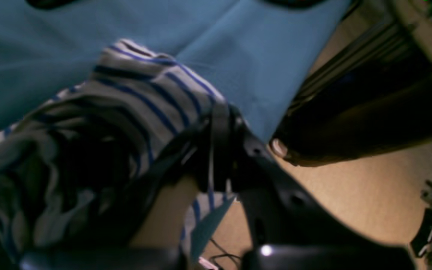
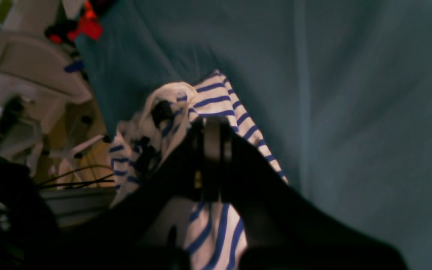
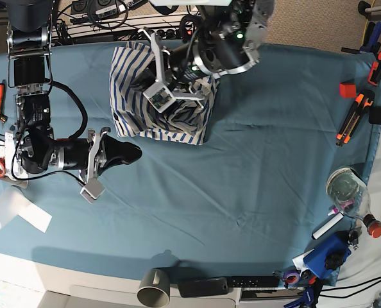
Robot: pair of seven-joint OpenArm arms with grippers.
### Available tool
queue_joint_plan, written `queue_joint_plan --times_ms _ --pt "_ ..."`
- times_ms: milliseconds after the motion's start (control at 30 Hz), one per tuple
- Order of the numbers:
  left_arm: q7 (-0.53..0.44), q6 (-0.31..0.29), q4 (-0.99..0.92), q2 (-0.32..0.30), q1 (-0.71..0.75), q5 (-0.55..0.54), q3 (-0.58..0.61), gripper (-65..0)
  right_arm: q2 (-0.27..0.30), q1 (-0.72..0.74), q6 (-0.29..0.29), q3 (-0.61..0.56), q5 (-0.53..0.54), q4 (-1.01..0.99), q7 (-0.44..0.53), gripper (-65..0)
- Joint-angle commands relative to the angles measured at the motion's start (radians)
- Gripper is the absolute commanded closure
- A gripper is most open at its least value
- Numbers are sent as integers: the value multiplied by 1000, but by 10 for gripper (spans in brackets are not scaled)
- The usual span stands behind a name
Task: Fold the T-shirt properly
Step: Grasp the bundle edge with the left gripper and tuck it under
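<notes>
- The white T-shirt with thin blue stripes [image 3: 123,70] lies in a crumpled heap at the far edge of the table, on the plain teal table cloth [image 3: 254,179]. It is not flat and not folded yet.
- The left hand [image 3: 171,106] hovers well above the T-shirt. In the left wrist view, the left hand [image 1: 219,112] is shut on nothing, with the striped cloth [image 1: 137,93] below it. I think it does not hold the cloth, which still lies on the table.
- The right hand [image 3: 129,153] is closed too. In the base view it hovers over the table cloth, apart from the T-shirt and nearer the front, with nothing in it.
- In the right wrist view, striped cloth [image 2: 216,93] lies beyond the closed right hand [image 2: 212,123]. The two views match, so I can tell it does not hold the T-shirt.
- A grey cup [image 3: 155,287] and a black remote [image 3: 229,282] sit far from the T-shirt at the front edge.
- Orange and black tools [image 3: 357,115] and a clear glass jar [image 3: 347,186] lie well off to one side of the T-shirt.
- A white paper roll [image 3: 11,212] lies off to the other side.
- The cloth next to the T-shirt is bare, so nothing there blocks spreading it out.
</notes>
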Motion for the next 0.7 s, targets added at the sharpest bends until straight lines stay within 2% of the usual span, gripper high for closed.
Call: queue_joint_plan --times_ms 0,233,367,433,667 --pt "-31 -3 -7 12 -24 -8 10 0 16 25 5 9 24 16 18 0" --pt "-32 8 -153 12 -137 -3 11 0 17 25 5 9 -6 16 18 0" --pt "-61 10 -232 12 -178 72 11 0 17 25 5 9 -20 16 18 0" --pt "-77 29 -283 12 -198 101 11 0 17 25 5 9 -20 16 18 0" --pt "-92 38 -537 12 -256 164 11 0 17 25 5 9 -20 16 18 0"
